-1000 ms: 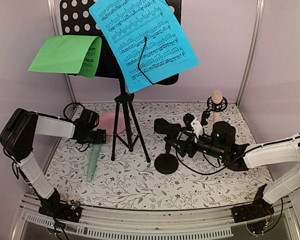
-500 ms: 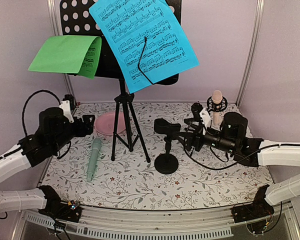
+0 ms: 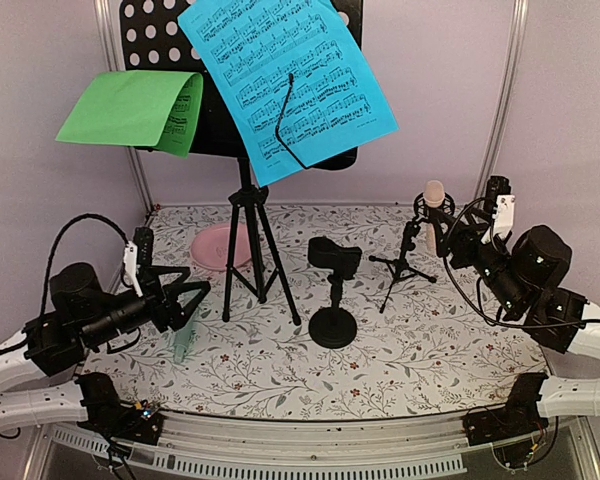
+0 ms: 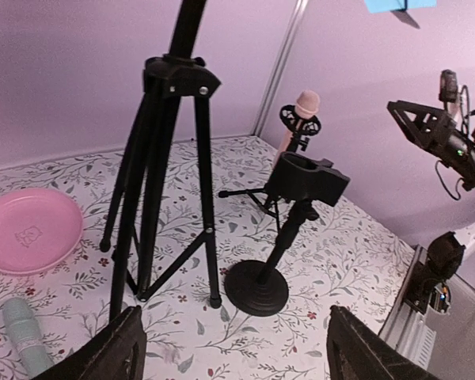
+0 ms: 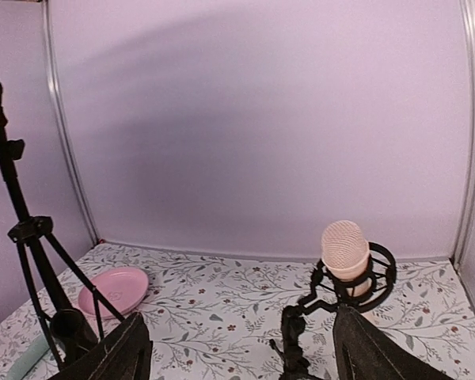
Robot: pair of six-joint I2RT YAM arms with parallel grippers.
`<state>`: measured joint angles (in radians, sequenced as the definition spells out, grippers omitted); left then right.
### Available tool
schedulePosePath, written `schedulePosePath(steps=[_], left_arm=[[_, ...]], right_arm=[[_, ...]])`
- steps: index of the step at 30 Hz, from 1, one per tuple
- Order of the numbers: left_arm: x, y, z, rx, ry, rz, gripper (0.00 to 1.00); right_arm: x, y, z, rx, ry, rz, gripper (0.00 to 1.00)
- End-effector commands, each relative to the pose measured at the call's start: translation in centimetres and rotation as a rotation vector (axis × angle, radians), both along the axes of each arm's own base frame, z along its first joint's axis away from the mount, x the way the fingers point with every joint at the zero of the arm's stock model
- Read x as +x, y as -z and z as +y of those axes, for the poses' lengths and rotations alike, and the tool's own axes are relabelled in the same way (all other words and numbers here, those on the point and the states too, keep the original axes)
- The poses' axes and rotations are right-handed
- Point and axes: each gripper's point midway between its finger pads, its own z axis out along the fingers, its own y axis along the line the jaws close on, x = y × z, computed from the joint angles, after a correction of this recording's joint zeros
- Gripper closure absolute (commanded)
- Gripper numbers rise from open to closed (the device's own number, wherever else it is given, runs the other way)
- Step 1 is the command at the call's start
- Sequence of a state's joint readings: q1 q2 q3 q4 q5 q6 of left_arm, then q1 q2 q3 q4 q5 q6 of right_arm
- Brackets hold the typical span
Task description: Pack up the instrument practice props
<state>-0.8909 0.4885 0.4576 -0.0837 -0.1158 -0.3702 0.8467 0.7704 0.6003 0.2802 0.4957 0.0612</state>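
Top external view, both arms drawn back from where they were half a second ago. The left gripper has risen. It now hangs over the mint-green microphone, hiding the microphone's upper part. The right gripper has pulled away to the right and risen. It has left the round-based microphone stand and now sits just beside the peach microphone. The props themselves have not shifted.

Both jaws are spread wide and hold nothing. Each wrist view shows its two fingers far apart at the bottom corners, with only the table and, in the right view, the peach microphone's black stand showing between them.

Task props:
- The black perforated music desk stands upright at the back on its tripod legs.
- The blue music sheet leans tilted across the desk under a thin black wire arm.
- The green music sheet is folded and hangs out to the left of the desk.
- The peach microphone stands upright in a black ring mount on a small black tripod at the right rear.
- The round-based stand is near the centre of the table. Its empty clamp faces up, and it stands apart from the tripod.
- The mint-green microphone lies flat at the left front, pale and slender.

A pink plate rests behind the left leg of the music desk.
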Motion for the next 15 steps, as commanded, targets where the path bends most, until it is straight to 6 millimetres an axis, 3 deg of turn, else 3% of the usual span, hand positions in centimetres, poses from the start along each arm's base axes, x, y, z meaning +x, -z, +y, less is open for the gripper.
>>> schedulePosePath(steps=[1,8,15], left_arm=[[-3.0,-1.3,-3.9,-0.013,0.203,-0.079,0.21],[-4.9,-0.4,-7.6,0.086,0.258,-0.109,0.22],[-5.9,0.0,-11.7,0.213,0.271,-0.163,0.22]], right_arm=[[1.7,3.0,-3.5,-0.003,0.213,0.107,0.21],[6.2,8.5,-2.3,0.066,0.026,0.379,0.3],[8.0,9.8,-1.4,0.156,-0.073,0.419,0.31]])
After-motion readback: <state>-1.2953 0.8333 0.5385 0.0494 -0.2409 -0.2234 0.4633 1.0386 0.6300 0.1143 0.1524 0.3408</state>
